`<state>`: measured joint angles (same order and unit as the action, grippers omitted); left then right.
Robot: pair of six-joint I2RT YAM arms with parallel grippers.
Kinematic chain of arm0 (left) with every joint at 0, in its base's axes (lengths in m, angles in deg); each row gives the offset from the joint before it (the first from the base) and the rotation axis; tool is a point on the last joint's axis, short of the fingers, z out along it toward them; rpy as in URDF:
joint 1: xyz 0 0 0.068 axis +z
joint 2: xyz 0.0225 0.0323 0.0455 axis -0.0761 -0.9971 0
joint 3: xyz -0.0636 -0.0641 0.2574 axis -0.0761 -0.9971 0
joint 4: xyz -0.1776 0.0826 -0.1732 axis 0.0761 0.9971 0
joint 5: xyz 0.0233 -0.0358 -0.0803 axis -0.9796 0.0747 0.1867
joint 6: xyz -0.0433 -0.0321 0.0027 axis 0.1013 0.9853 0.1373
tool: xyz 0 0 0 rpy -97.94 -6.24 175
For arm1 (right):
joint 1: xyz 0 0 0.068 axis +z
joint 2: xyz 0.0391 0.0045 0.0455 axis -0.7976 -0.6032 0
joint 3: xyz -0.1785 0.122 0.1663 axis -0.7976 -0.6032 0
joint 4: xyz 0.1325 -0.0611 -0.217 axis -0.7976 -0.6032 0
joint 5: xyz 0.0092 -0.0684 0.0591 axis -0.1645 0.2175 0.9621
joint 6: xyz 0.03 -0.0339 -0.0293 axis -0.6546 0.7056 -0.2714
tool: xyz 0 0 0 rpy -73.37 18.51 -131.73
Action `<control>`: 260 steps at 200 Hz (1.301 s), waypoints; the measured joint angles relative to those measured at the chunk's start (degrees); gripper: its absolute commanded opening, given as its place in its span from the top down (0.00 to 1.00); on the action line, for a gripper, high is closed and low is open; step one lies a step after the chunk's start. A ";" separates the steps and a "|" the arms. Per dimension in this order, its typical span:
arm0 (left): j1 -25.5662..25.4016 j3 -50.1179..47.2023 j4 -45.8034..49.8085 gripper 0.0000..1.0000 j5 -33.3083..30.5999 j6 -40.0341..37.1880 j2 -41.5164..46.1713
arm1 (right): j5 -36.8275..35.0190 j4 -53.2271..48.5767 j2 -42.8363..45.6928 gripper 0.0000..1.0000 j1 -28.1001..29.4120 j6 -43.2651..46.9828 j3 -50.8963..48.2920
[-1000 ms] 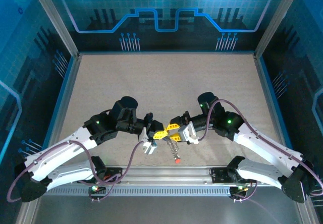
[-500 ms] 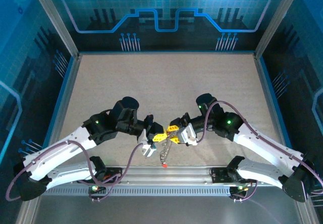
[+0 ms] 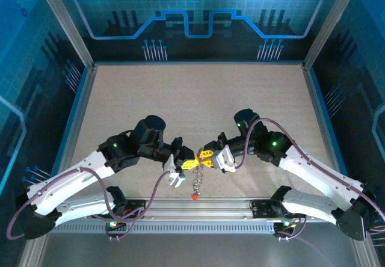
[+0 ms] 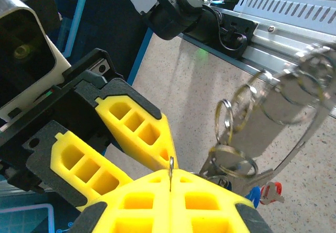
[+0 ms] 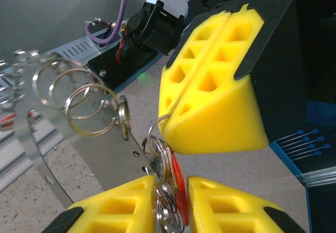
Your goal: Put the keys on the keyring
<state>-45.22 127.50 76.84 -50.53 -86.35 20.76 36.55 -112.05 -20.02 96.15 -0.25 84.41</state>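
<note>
While the left claw (image 3: 190, 163) is pinched fully closed on a thin metal loop (image 4: 171, 166) of the bunch, the right claw (image 5: 169, 196) stands partly closed around the keys (image 5: 177, 180), and a firm grip cannot be confirmed. The keyring (image 4: 314, 118) hangs in the air between both claws, above the middle of the worktop's (image 3: 192, 98) near edge. Step judged: threading a key onto the ring. The next move likely calls for a secure hold and fine alignment.
</note>
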 measured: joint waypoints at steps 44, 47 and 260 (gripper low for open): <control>0.00 0.00 0.04 1.00 -0.02 -0.59 0.00 | 0.00 0.00 -0.20 0.79 0.09 0.15 0.00; 0.00 0.00 0.04 1.00 -0.02 -0.59 0.00 | 0.00 0.00 -0.20 0.78 0.13 0.17 0.00; -0.48 0.55 1.29 1.00 -0.02 -0.92 -0.59 | 1.03 -0.44 -2.84 0.81 1.51 0.63 0.02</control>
<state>-45.70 128.04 78.13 -50.55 -87.27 20.16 37.57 -112.48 -22.86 97.65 0.38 84.44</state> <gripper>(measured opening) 0.052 0.211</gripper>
